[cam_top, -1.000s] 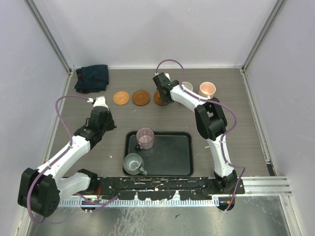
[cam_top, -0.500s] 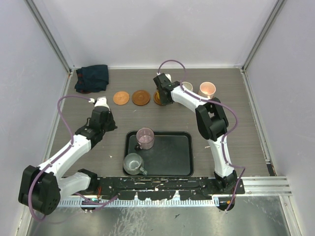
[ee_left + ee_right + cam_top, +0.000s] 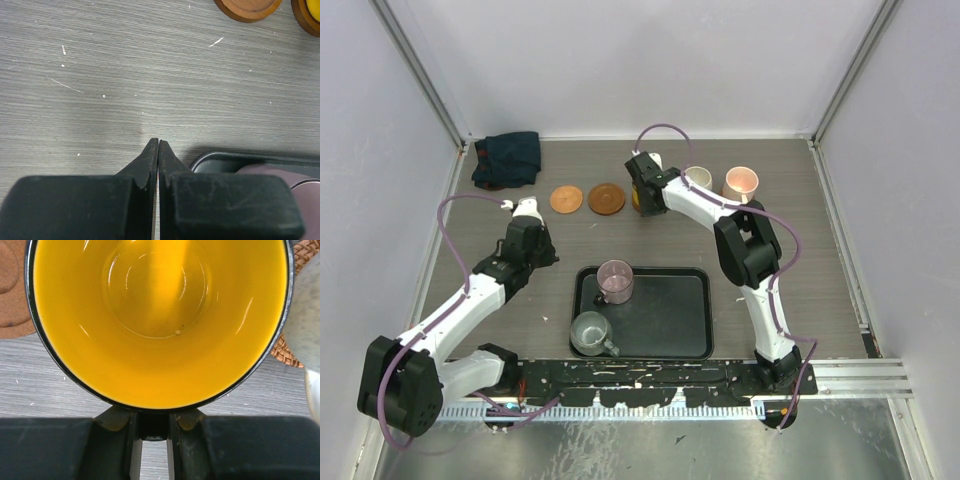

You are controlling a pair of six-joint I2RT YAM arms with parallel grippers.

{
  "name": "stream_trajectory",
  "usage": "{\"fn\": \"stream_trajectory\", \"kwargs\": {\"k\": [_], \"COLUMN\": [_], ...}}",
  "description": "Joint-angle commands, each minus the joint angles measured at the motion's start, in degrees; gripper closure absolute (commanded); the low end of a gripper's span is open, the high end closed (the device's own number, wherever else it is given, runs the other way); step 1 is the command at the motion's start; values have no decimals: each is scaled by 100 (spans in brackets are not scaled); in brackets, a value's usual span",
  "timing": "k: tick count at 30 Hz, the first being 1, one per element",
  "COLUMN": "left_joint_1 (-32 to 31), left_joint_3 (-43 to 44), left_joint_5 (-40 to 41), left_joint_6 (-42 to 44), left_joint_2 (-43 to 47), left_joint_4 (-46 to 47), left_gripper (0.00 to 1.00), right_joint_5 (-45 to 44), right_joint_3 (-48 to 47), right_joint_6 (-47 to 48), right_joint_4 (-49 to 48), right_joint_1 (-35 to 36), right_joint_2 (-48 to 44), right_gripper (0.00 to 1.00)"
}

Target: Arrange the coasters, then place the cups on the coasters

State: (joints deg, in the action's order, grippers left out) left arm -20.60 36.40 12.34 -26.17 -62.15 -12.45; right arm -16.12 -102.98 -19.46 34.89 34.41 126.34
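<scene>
My right gripper [image 3: 642,190] [image 3: 152,432] is shut on the handle of the yellow cup [image 3: 160,315], holding it at the back of the table over a coaster that it hides. Two brown coasters [image 3: 566,199] [image 3: 606,198] lie bare to its left. The cream cup [image 3: 699,178] sits on a woven coaster [image 3: 286,352], and the pink cup [image 3: 741,181] stands further right. The purple cup [image 3: 615,281] and the grey-green cup [image 3: 590,332] stand in the black tray [image 3: 665,315]. My left gripper [image 3: 532,250] [image 3: 158,145] is shut and empty, just left of the tray.
A dark folded cloth [image 3: 507,158] lies in the back left corner. Walls close the table on the left, back and right. The tray's far left corner [image 3: 225,159] is right beside my left fingertips.
My right gripper has shifted slightly left with the yellow cup and now covers the third coaster. The left arm has not moved.
</scene>
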Motion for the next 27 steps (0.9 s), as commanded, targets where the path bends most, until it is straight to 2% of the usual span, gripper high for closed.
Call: {"fn": "stream_trajectory", "kwargs": {"k": [1, 20, 27], "left_joint_1": [19, 21, 20], "left_joint_3": [20, -19, -19], "left_joint_5": [-21, -5, -3], "left_joint_6": [-37, -30, -33], "left_joint_2": [67, 107, 54], "left_joint_4": [326, 313, 337], "left_gripper": [100, 100, 100], "right_joint_5": [-155, -111, -50], "right_joint_3": [-386, -482, -489], "right_joint_6": [-95, -233, -223], "right_joint_4": [-280, -238, -212], "right_joint_1": [30, -39, -40], "right_joint_2": [-321, -241, -215], "right_gripper": [99, 99, 94]}}
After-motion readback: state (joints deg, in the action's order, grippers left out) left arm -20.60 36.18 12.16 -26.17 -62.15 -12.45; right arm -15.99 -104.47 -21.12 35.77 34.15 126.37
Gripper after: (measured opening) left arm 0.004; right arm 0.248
